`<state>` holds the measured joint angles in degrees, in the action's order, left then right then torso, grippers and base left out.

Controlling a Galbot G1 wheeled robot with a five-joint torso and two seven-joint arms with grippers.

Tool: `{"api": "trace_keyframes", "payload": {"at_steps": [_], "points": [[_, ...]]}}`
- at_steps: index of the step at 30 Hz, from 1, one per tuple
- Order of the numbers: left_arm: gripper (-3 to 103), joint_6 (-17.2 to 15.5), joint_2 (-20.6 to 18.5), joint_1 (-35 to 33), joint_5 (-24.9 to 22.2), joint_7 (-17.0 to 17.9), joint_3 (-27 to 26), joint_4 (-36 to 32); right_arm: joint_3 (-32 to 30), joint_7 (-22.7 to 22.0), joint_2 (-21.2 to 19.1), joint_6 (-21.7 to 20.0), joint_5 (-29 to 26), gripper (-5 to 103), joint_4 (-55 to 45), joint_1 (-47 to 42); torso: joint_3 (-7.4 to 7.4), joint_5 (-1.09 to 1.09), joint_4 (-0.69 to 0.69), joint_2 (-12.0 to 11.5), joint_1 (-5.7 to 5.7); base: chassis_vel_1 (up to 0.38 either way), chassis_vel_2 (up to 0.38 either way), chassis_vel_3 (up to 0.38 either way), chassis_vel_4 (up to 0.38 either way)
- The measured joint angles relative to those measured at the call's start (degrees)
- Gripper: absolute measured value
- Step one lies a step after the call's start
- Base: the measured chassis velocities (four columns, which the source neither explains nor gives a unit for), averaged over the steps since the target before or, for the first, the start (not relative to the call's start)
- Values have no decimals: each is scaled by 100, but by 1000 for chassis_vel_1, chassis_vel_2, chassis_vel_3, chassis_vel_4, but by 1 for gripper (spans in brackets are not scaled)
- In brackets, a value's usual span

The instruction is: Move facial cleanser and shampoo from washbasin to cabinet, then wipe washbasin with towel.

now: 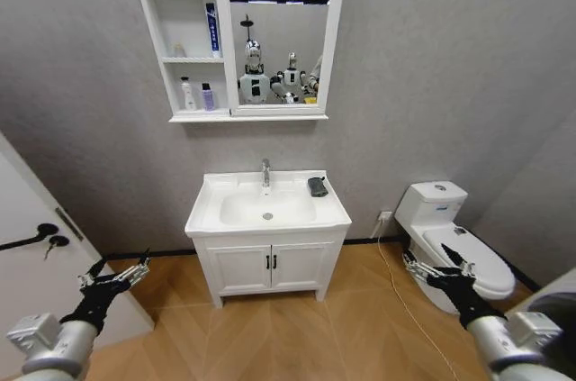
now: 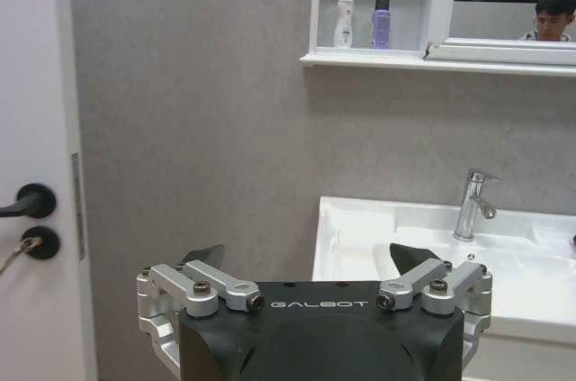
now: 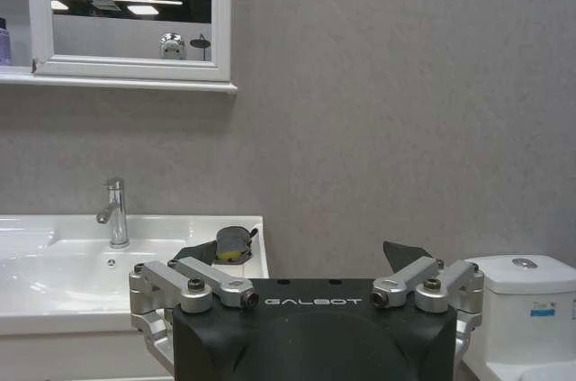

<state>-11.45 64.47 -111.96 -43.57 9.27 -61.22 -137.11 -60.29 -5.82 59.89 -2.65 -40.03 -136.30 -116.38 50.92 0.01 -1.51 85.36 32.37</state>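
Note:
The white washbasin [image 1: 216, 216] with its chrome tap [image 1: 265, 172] stands ahead, and the dark towel [image 1: 317, 186] lies on its back right corner. Above hangs the cabinet [image 1: 247, 115]. Its lowest shelf holds a white bottle [image 1: 187, 93] and a purple bottle [image 1: 207, 96], and a blue tube [image 1: 212, 30] stands one shelf up. I cannot tell which is the facial cleanser or the shampoo. My left gripper [image 1: 117, 277] and right gripper [image 1: 432, 266] hang low, open and empty, well short of the washbasin. The right wrist view shows the towel [image 3: 232, 241] beyond the open right gripper [image 3: 301, 255].
A white toilet [image 1: 450, 237] stands to the right, with a cable [image 1: 396, 282] trailing over the wooden floor beside it. A white door [image 1: 22, 219] with a black handle is close on the left. Under the washbasin is a two-door cupboard [image 1: 270, 268].

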Motion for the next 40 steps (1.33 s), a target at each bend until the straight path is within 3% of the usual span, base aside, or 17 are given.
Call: {"api": "trace_keyframes", "payload": {"at_steps": [5,8,9,11,12,13,16,18,20,23,29,40], "points": [[100,0,0,0,0,1,0,0,0,0,0,0,0,100,0,-1,-2,2,-1,-4,-2,367,-382,-387,352],[100,0,0,0,0,1,0,1,0,1,0,1,0,100,-2,-1,-5,-9,1,-4,-6,371,-363,-338,333],[100,0,0,0,0,1,0,0,1,1,0,1,0,100,-1,0,-4,4,-1,-7,-5,375,-351,-385,360],[100,0,0,0,0,0,0,0,1,1,0,1,0,100,0,-1,-4,7,0,-9,-3,370,-351,-349,359],[100,0,0,0,0,1,-1,0,0,1,0,1,0,100,-3,-1,-7,-13,0,-7,-6,322,-343,-349,350],[100,0,0,0,0,1,0,0,1,1,0,1,0,100,-2,-1,-6,-1,0,-8,-6,323,-329,-298,293],[100,0,0,-1,0,1,0,0,1,1,0,0,-1,100,-1,-1,-6,8,-1,-10,-6,323,-285,-306,293],[100,0,1,-1,0,2,-1,0,1,1,0,1,0,100,-2,-1,-10,-9,4,-8,-11,213,-210,-252,192],[100,0,1,-2,0,2,-1,0,1,1,0,1,0,100,-2,-1,-10,-6,2,-8,-11,152,1,-126,171],[100,0,0,0,0,0,0,0,0,1,1,1,-1,100,-1,-3,-8,3,-7,-13,-9,-19,-22,-90,25],[100,0,0,1,0,0,0,0,0,1,0,1,-1,100,-1,1,-6,1,2,-19,1,-70,27,79,-29],[100,0,0,0,0,0,0,0,0,1,0,0,0,100,-1,-1,-10,-2,0,-17,-9,-9,19,9,-11]]}}
